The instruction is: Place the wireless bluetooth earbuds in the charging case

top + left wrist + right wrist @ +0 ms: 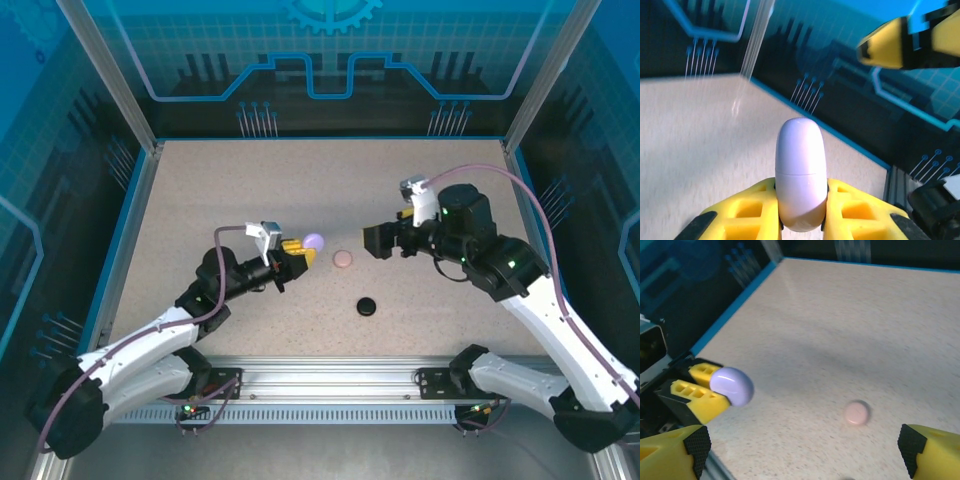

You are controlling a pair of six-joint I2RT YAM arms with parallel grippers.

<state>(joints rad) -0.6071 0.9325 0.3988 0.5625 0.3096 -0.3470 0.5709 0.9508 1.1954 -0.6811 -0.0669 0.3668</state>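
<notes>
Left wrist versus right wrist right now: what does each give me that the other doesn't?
Left wrist: a close look at the closing seam across the lilac case, pinched between the yellow fingers of the left gripper. Right wrist: the pink case lying on the table, ahead of the wide-open right gripper. Both: the lilac case clamped in the left gripper, table behind.

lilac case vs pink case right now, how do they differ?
Colour: the lilac case is pale purple, the pink case salmon pink.
Support: the lilac case is clamped in the left gripper; the pink case lies loose on the table, nothing touching it.
Pose: the lilac case is held on edge, seam showing; the pink case lies flat.
Shared: both are small, rounded and look shut.
</notes>
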